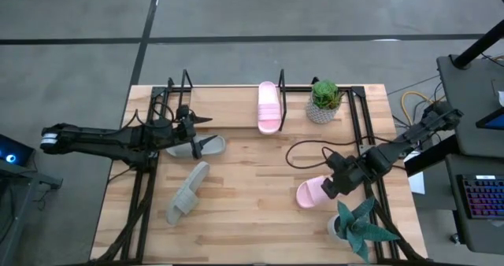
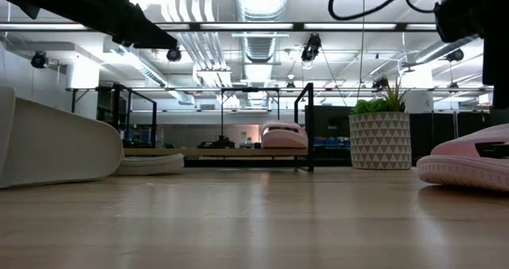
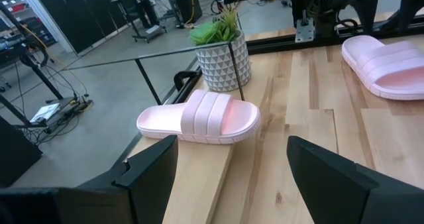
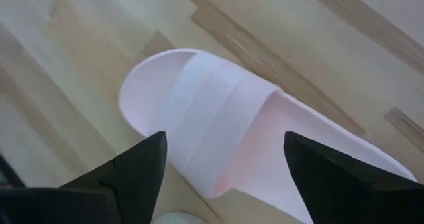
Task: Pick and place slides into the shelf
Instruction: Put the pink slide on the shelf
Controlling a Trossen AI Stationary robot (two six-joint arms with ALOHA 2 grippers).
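Observation:
One pale pink slide [image 1: 268, 106] [image 3: 202, 118] lies flat on the shelf [image 1: 228, 101], at the right end of its wooden board. The other pink slide [image 1: 311, 193] [image 4: 225, 118] lies sole down on the table. My right gripper [image 1: 331, 185] [image 4: 225, 139] hangs open above it, a finger on either side of its strap, touching nothing. One grey-green slide [image 1: 201, 146] [image 2: 151, 164] lies on the table before the shelf. My open left gripper [image 1: 197, 126] [image 3: 232, 144] is high above it, facing along the shelf. The second grey-green slide [image 1: 187, 192] [image 2: 48, 150] lies nearer.
A potted plant in a patterned white pot [image 1: 324, 102] [image 2: 380, 138] stands right of the shelf. A second plant [image 1: 358, 227] sits at the table's near right corner, close to my right arm. Black frame rails run along both table sides. A cable [image 1: 303, 152] loops over the table.

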